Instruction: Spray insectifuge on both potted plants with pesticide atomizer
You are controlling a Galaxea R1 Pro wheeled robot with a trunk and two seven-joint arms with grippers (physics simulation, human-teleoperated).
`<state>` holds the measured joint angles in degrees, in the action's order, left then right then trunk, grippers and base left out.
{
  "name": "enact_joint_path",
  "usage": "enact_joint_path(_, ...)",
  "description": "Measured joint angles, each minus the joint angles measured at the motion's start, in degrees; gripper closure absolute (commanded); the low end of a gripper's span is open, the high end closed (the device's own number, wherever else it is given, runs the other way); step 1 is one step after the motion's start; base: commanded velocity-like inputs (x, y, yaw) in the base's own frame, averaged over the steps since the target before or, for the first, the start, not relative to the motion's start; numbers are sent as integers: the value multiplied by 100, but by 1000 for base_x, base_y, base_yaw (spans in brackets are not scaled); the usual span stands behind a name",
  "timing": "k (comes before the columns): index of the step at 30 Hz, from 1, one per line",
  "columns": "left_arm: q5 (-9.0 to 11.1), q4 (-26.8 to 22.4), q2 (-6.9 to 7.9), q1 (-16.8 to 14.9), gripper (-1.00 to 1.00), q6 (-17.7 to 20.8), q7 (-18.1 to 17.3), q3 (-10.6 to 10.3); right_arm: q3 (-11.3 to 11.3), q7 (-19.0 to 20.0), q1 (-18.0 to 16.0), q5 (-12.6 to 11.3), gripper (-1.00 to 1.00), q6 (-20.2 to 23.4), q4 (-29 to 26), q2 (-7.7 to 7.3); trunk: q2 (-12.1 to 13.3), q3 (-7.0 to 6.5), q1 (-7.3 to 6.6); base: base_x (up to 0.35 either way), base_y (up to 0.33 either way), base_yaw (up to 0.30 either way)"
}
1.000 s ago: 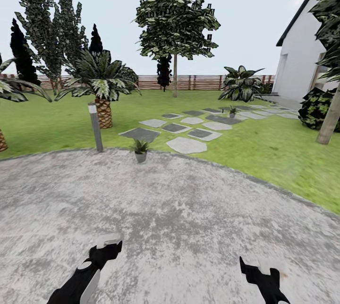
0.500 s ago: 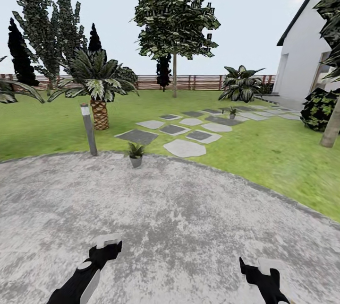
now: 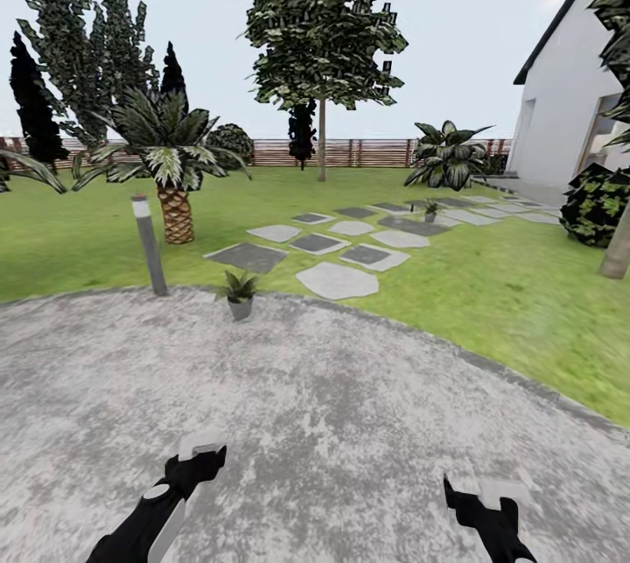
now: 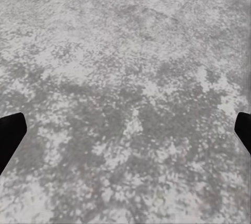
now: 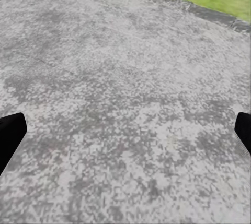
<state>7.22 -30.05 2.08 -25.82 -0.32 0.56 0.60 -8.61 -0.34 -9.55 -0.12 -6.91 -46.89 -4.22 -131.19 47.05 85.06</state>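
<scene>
Flat, even daylight under a pale sky; hardly any cast shadows on the patio [image 3: 332, 405]. Beyond the patio the lawn [image 3: 490, 292] smears soft, and trees at the frame's edges lean outward, wide-angle distortion.

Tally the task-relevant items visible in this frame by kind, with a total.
Potted plants: 2, one at the patio's edge, one on the stepping stones
Grippers: 2, left gripper and right gripper, both empty over the paving
Total: 4
</scene>
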Motion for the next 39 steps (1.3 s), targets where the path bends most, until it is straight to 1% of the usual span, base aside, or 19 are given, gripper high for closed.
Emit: enact_joint_path(39,-3,0,-1,0,-100,0,0,0,9,2,0,4,-100,-1,27,0,0,0,0,332,-100,0)
